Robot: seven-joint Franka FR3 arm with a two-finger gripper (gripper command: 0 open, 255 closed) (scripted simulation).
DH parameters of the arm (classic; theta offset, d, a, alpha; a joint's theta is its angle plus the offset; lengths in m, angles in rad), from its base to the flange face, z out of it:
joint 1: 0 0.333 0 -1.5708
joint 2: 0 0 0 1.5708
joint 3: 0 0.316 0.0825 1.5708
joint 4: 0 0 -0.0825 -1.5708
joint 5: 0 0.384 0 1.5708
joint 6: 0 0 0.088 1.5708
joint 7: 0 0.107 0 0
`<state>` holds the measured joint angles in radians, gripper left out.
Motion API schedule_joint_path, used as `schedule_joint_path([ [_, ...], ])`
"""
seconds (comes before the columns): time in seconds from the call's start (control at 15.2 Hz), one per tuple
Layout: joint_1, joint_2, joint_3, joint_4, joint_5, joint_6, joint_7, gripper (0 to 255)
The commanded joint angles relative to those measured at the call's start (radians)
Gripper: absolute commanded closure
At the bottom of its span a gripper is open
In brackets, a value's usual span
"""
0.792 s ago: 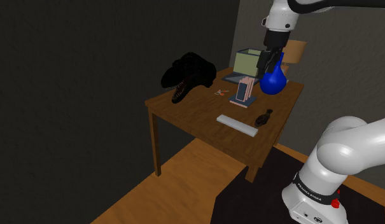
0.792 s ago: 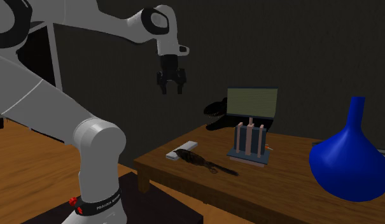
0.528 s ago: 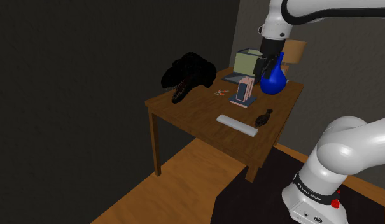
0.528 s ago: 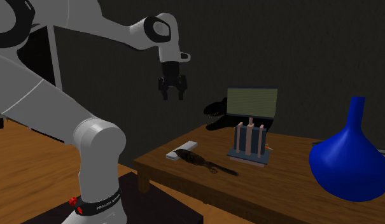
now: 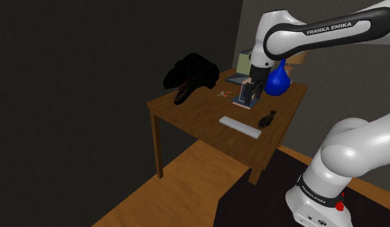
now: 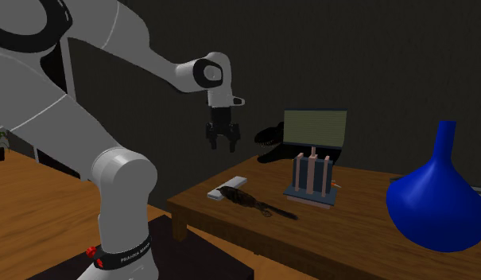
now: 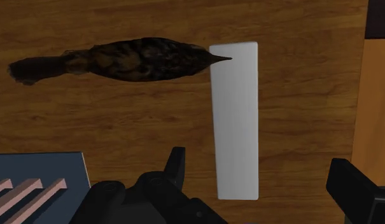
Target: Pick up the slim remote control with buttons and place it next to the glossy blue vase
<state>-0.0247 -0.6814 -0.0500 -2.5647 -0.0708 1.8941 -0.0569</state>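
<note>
In the shoulder view the arm covers the neck of the blue vase [image 5: 278,82], and the hand [image 5: 252,90] hides part of the rack [image 5: 242,97]. In the second exterior view the vase's base runs off the picture's edge, and the dark bird figure [image 6: 245,196] hides part of the white remote [image 6: 237,182]

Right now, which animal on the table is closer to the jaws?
The small brown bird, lying beside the white remote; the black dinosaur sits much farther off.

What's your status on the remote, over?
Gripper open, empty, hovering over the table. Remote flat on the table, not gripped. Dark bird figure beside it, beak tip at its edge.
</note>
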Motion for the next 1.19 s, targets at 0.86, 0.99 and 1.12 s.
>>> schedule_joint_path([
  [0.86,-0.002,0.293,-0.023,-0.171,0.004,0.447,0.017,0],
  [0.99,-0.002,0.311,-0.024,-0.18,0.004,0.474,0.017,0],
  [1.12,-0.002,0.311,-0.024,-0.18,0.004,0.474,0.017,0],
])
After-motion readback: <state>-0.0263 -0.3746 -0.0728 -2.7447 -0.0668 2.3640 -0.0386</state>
